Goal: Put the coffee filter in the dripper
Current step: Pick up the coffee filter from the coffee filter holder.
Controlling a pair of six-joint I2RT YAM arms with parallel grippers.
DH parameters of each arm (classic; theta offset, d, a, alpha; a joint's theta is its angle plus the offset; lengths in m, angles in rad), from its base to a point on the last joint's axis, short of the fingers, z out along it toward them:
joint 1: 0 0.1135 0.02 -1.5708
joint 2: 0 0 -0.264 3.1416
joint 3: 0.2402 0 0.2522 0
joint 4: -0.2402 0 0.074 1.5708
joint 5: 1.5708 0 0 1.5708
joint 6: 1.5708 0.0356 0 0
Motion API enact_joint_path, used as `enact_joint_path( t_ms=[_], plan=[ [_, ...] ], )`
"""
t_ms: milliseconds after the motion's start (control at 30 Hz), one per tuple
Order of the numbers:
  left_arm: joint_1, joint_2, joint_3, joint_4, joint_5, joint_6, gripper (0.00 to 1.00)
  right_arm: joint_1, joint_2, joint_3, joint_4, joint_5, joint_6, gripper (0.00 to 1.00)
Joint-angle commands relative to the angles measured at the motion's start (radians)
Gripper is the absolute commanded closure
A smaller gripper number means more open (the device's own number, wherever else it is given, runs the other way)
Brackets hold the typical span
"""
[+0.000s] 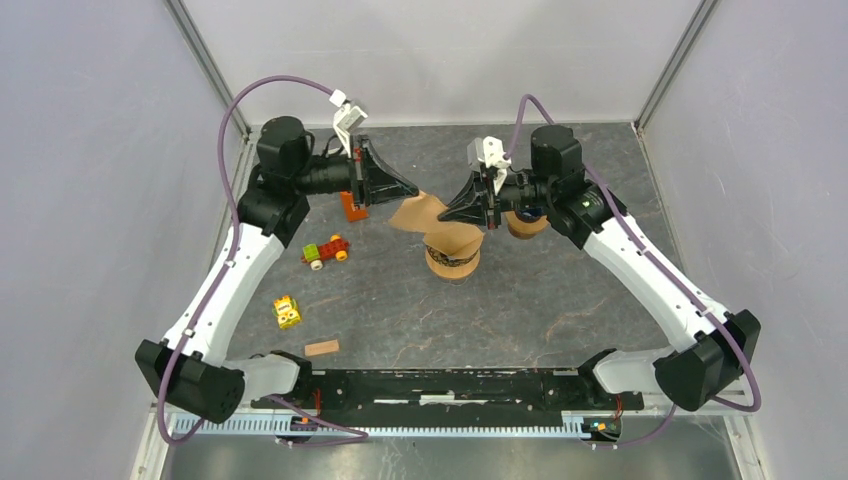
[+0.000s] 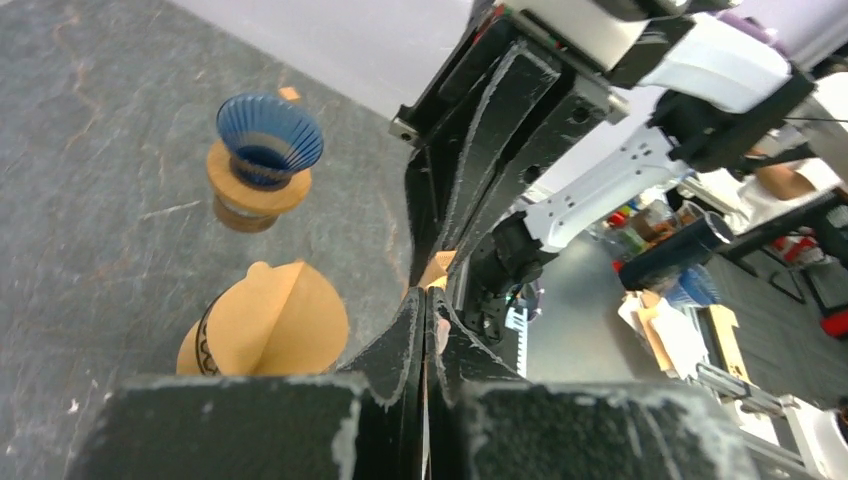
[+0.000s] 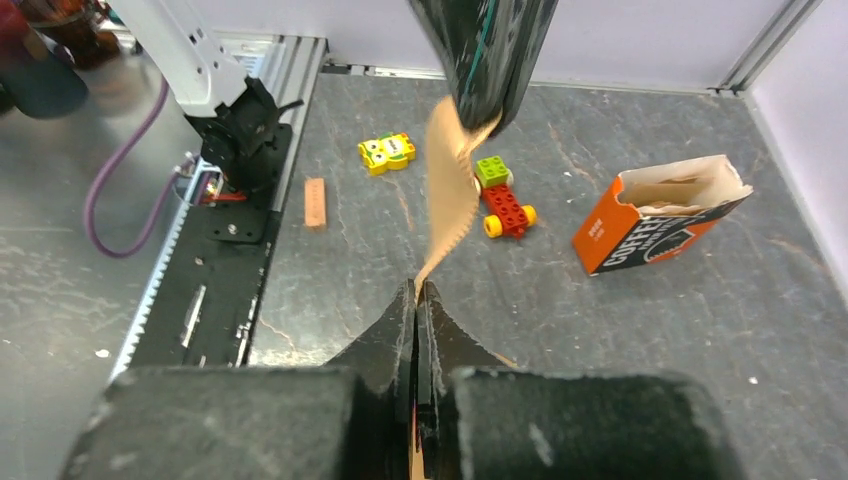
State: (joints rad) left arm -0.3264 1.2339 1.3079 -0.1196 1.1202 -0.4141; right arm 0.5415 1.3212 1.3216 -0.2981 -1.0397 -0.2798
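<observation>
My left gripper had its jaws pinching the paper filter by its 10 o'clock edge, above the table. My right gripper pinched the filter's 3 o'clock edge. The blue dripper stood at 3 o'clock of the filter, partly hidden by my right wrist. The holder with the other paper filters stood at 5 o'clock.

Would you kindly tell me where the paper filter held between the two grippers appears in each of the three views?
Top external: held filter at centre, between both grippers.
Left wrist: held filter a tan sliver at centre, between fingertips.
Right wrist: held filter a tan strip rising from bottom centre.
Shared landmark: left gripper, pinching the filter's end in all three.
</observation>
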Motion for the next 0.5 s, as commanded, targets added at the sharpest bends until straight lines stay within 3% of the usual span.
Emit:
enact_joint_path(
  t_ms=[0,100,167,300,467],
  plan=[
    [-0.051,-0.028,0.063,-0.267,-0.254,0.260,0.98,0.000,-0.022,-0.018,0.078,0.004,0.057,1.00],
    [-0.053,-0.043,0.051,-0.272,-0.354,0.263,0.95,-0.003,-0.042,-0.057,0.117,0.032,0.087,1.00],
    [-0.052,-0.049,0.040,-0.267,-0.390,0.264,0.79,-0.017,-0.061,-0.114,0.198,0.036,0.170,1.00],
    [-0.051,-0.047,0.036,-0.240,-0.360,0.245,0.34,-0.061,-0.079,-0.228,0.414,0.015,0.398,1.00],
    [-0.045,-0.041,0.062,-0.250,-0.302,0.301,0.11,-0.099,-0.075,-0.346,0.728,-0.051,0.716,1.00]
  ],
)
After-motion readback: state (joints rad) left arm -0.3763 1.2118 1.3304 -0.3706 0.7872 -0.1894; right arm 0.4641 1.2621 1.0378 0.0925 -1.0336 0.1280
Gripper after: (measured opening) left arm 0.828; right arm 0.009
